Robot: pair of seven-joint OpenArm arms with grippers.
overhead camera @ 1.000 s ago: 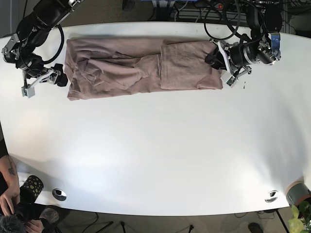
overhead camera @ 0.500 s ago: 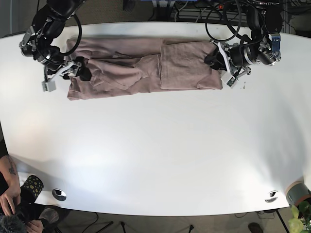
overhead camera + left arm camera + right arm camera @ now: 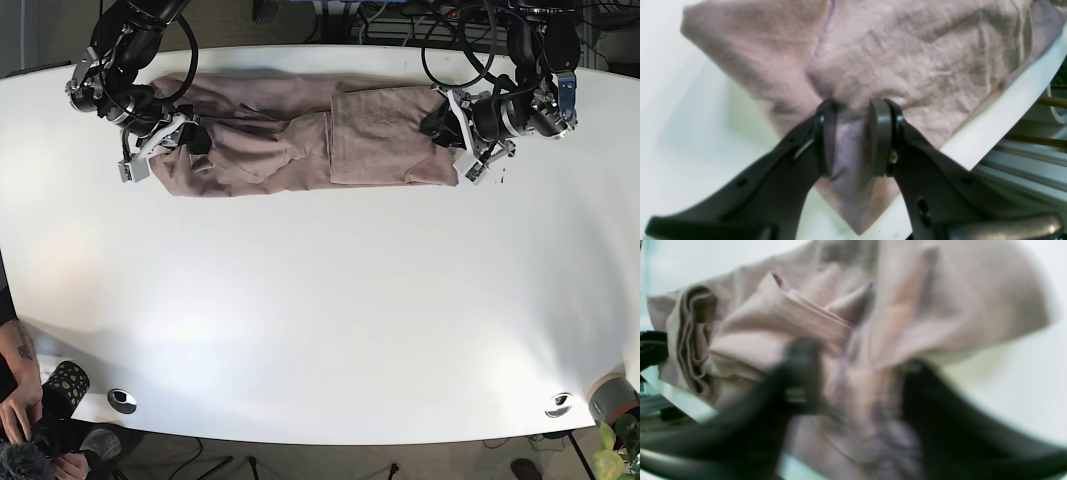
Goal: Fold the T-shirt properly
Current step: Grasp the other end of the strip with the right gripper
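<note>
Since one second ago the right gripper [image 3: 172, 140] has travelled from the bare desk [image 3: 320, 300] beside the garment onto the T-shirt [image 3: 300, 140] itself, and the shirt's end on that side has been drawn inward: its outline there now starts further along the desk and sits more bunched. The left gripper [image 3: 452, 135] has not shifted in that interval.

Near field, left wrist view: the left gripper's fingers [image 3: 878, 140] stand narrowly parted with a pinch of T-shirt [image 3: 907, 66] fabric between them, the pads pressed against the gathered cloth. It has hold of the shirt's folded end near the middle of its short side.

Near field, right wrist view: the picture is heavily blurred. The dark fingers [image 3: 800, 373] straddle crumpled, layered fabric, and cloth lies between them, but whether they are clamped on it or merely around it cannot be told.

Far field, base view: the T-shirt lies as a long band along the far side of the desk, one end already folded over into a flat rectangular panel beside the left gripper, the other end rumpled under the right gripper.

Assessment: the second end fold appears to be starting. The bunching at the right gripper suggests a risk of an uneven crease unless the layers are lifted cleanly.
</note>
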